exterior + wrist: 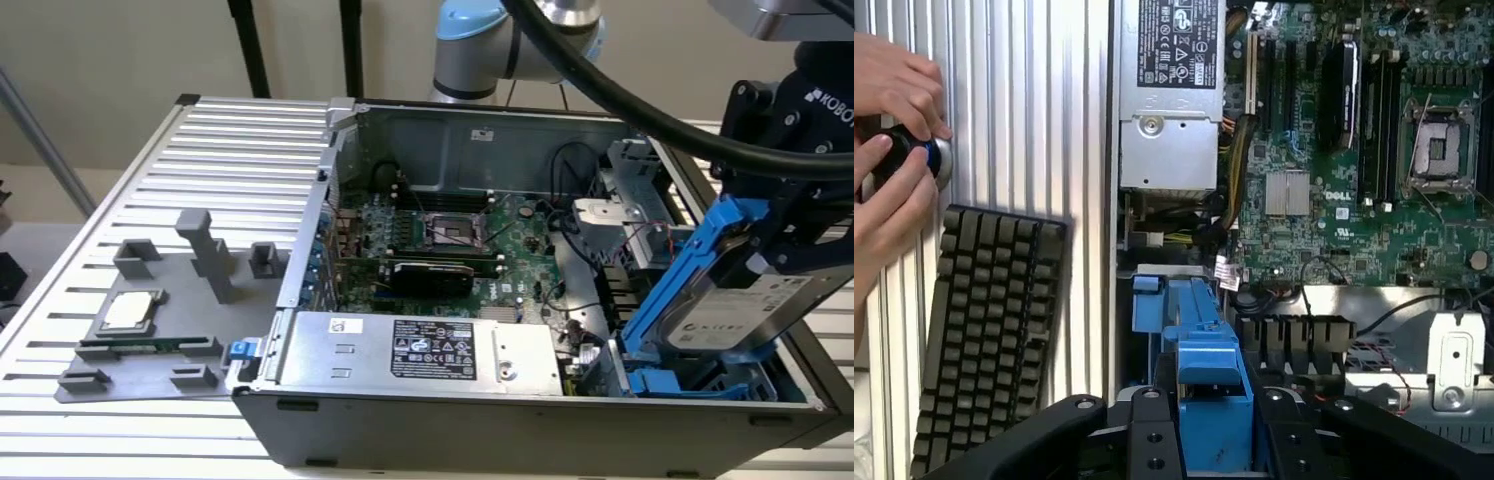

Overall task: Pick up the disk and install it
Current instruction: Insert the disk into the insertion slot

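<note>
Gripper point(1214, 430) clamped on disk point(741, 315); long axis steeply tilted, lower end over blue bay point(667, 383) at case point(534, 428) corner (exterior view's right).

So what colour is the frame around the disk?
Bright blue. The frame around the disk shows best in the exterior view.

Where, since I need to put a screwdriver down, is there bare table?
Bare ribbed table lies beyond the grey fixture plate, to the exterior view's left of the computer case, and along the strip before that plate. Crowded: the case's inside, where the gripper holds the disk.
</note>
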`<state>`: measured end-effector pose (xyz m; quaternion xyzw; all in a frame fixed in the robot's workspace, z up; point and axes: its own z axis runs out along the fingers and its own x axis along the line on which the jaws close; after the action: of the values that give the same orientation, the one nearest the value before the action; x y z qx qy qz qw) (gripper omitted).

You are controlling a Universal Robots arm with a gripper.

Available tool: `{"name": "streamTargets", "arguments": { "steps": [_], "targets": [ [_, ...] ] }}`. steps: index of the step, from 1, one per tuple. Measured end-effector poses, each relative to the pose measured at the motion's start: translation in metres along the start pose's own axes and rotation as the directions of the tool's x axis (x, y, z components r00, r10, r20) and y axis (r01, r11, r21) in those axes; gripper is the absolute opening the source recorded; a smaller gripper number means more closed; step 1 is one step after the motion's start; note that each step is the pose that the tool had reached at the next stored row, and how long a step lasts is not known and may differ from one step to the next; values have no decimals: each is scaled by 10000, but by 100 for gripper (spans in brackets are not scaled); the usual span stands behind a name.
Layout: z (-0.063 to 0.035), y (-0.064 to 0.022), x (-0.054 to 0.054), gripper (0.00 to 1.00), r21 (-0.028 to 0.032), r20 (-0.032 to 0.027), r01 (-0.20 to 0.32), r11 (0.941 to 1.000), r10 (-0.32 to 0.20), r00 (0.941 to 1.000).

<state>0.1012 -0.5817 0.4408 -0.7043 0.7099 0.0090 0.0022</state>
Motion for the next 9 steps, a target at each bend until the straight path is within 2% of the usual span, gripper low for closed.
{"name": "streamTargets", "arguments": {
  "steps": [4, 9],
  "targets": [
    [32, -18, -18, 0, -7, -21, -1, 10000, 0, 10000],
    [78, -26, -37, 0, -31, -79, -3, 10000, 3, 10000]
  ]
}}
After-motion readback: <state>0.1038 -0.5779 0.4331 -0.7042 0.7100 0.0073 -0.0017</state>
